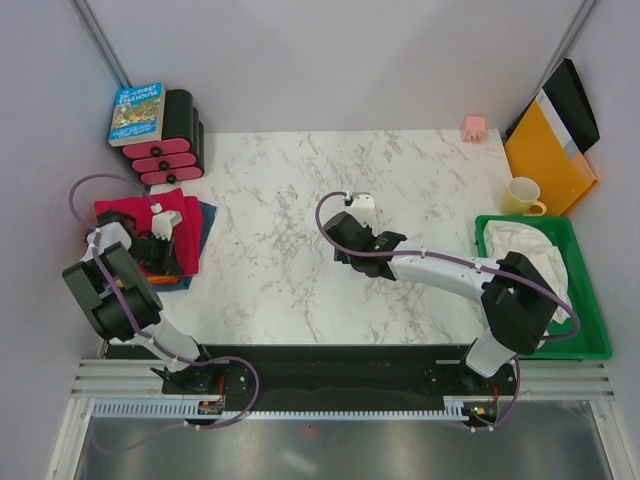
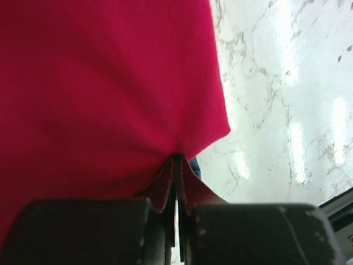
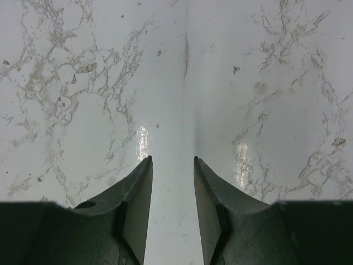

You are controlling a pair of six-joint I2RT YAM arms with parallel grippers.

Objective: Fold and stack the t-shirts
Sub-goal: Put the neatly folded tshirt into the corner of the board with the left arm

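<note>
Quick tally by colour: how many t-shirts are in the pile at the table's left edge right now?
Crimson red t-shirt: 1
Dark blue t-shirt: 1
Orange t-shirt: 1, only a sliver showing under the red one
Total: 3

I get bright, even overhead light. Glare streaks shine on the marble table [image 2: 292, 149], while the weave of the red t-shirt [image 2: 110, 99] reads sharp.
</note>
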